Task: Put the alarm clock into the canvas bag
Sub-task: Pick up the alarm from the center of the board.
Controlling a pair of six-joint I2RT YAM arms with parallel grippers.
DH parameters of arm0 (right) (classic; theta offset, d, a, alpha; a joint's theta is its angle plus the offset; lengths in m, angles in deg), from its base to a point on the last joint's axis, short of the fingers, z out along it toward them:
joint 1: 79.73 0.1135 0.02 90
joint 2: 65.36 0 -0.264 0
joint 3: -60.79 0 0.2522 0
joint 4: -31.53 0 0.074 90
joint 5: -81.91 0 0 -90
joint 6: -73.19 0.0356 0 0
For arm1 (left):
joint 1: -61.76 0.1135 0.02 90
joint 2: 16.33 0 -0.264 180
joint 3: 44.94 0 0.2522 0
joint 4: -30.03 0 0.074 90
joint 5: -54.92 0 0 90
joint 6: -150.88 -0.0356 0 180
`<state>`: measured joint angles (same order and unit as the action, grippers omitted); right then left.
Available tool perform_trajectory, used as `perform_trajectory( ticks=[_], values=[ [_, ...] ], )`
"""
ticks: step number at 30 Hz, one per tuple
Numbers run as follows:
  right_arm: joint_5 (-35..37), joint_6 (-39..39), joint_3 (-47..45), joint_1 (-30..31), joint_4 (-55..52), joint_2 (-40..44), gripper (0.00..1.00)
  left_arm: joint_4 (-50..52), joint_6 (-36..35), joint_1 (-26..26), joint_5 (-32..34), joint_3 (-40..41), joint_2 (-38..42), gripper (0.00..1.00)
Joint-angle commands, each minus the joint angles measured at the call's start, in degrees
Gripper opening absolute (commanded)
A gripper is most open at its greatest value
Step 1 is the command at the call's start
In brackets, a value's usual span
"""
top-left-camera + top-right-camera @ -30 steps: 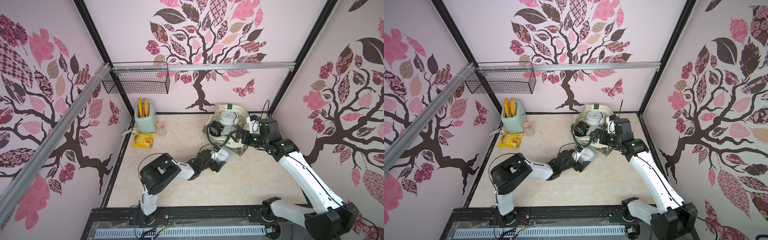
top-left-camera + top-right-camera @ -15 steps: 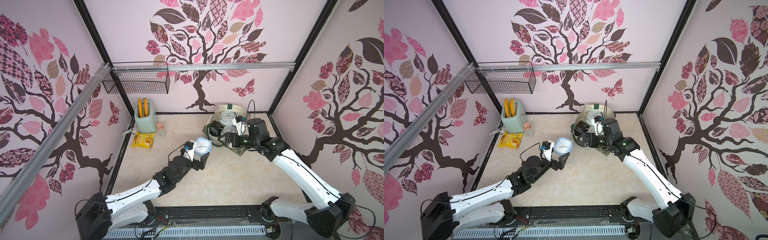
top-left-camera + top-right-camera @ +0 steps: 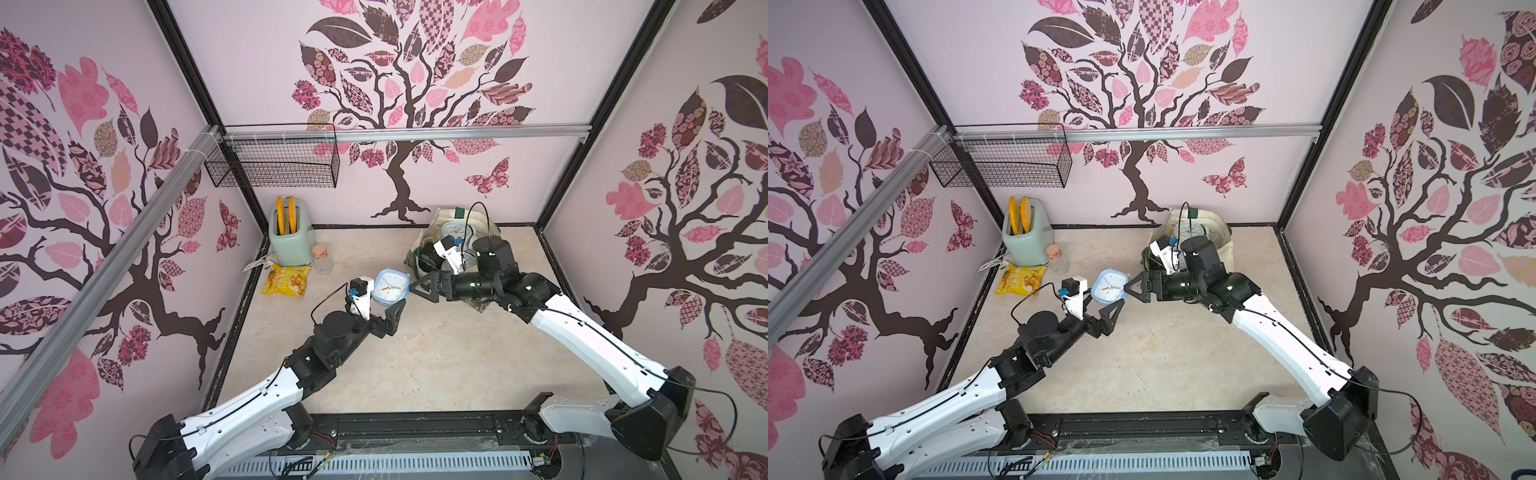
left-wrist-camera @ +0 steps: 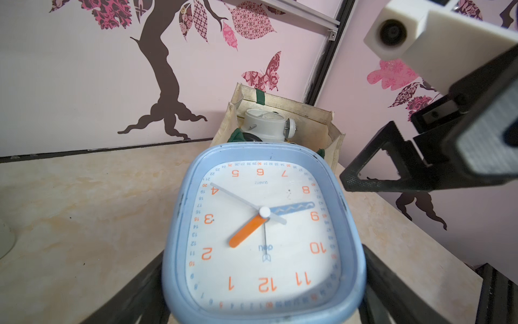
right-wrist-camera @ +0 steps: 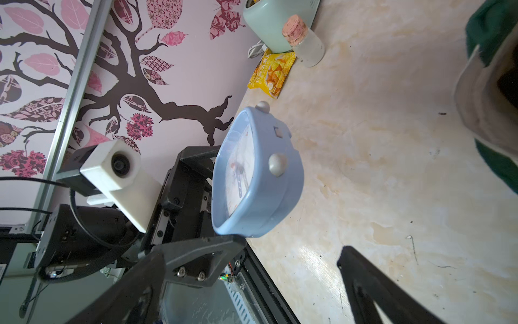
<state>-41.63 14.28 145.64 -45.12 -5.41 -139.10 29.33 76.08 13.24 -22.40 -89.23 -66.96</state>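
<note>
Light-blue square alarm clock (image 3: 390, 285), frame centre: clamped in left gripper (image 3: 386, 297); right gripper (image 3: 417, 286) spread wide, empty; cream canvas bag (image 4: 302, 115) insertion pending.

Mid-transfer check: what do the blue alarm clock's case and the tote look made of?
The alarm clock looks like moulded plastic: pale blue, smooth, slightly glossy, with rounded seamless edges. Whether its clear front is glass or plastic is unclear. The canvas bag looks like woven cream fabric, matte, with limp creased walls and dark green straps attached.
</note>
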Motion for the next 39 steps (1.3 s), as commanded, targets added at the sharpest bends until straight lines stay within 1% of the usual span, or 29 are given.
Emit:
perform_trajectory(
  ticks=[1, 4, 6, 9, 12, 17, 20, 31, 39],
  values=[
    [-1.09, 3.20, 2.11, 0.54, 2.73, -2.63, 1.00, -1.99, 0.27, 0.08, -0.91, 1.29, 1.50, 0.80],
    [-1.99, 5.16, 1.51, 0.81, 4.86, -4.09, 0.99, -1.98, 0.49, 0.03, -1.05, 1.30, 2.25, 0.81],
    [-3.76, 6.40, 1.32, 1.45, 6.54, -5.03, 0.97, -1.90, 0.44, 0.04, -1.33, 1.30, 2.63, 0.81],
    [-4.36, 7.72, 1.10, 2.37, 8.66, -5.33, 0.93, -1.88, 0.66, 0.08, -1.35, 1.50, 2.89, 0.81],
    [-6.34, 9.45, 0.47, 2.92, 11.27, -5.67, 0.87, -2.30, 0.75, 0.08, -1.31, 1.64, 2.67, 0.81],
    [-6.73, 10.29, -0.07, 3.09, 12.32, -5.55, 0.74, -2.94, 0.77, 0.04, -1.51, 1.68, 1.85, 0.81],
    [-7.22, 10.74, -0.56, 3.18, 12.99, -5.54, 0.68, -3.38, 0.75, 0.08, -1.61, 1.70, 1.51, 0.82],
    [-4.46, 9.51, -0.69, 3.32, 12.82, -6.60, 0.63, -4.57, 1.80, 0.17, -2.83, 2.15, 1.38, 0.82],
    [-3.58, 9.68, -1.29, 3.36, 13.60, -6.30, 0.53, -4.48, 2.29, 0.17, -2.50, 2.40, 1.30, 0.83]
  ],
)
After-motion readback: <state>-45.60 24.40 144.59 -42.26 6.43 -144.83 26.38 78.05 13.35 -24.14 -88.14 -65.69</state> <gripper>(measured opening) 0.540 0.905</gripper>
